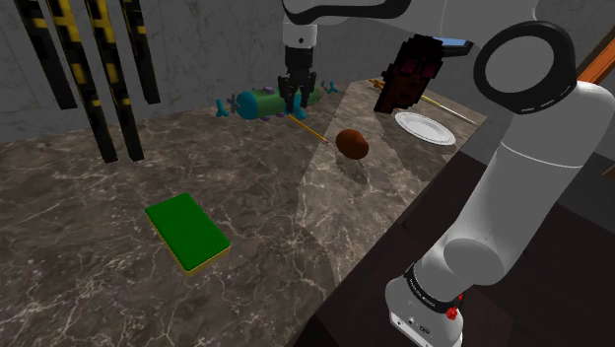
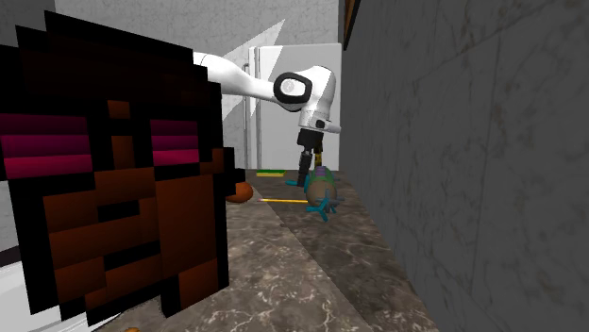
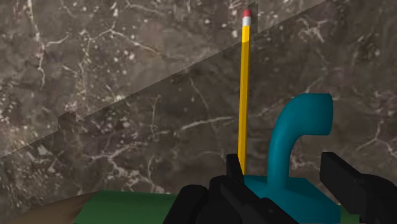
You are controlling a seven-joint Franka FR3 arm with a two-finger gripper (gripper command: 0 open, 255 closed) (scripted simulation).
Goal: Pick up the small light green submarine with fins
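Green-hulled submarine [image 1: 258, 102] at the veined counter's [image 1: 118, 256] far end, gripper [image 1: 294, 104] over it.
Black fingers [image 3: 356, 184] stand apart astride its teal periscope tower [image 3: 289, 143]; it likely handles light, rigid and slick, so grip the tower base, not the thin fins [image 1: 225, 106].

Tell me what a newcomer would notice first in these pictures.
A blocky dark red-and-brown pixel face looms over the second exterior view's left. In the shoulder view, the black pincer hangs at the green submarine by the far edge of the counter, and a green-and-yellow sponge lies nearer.
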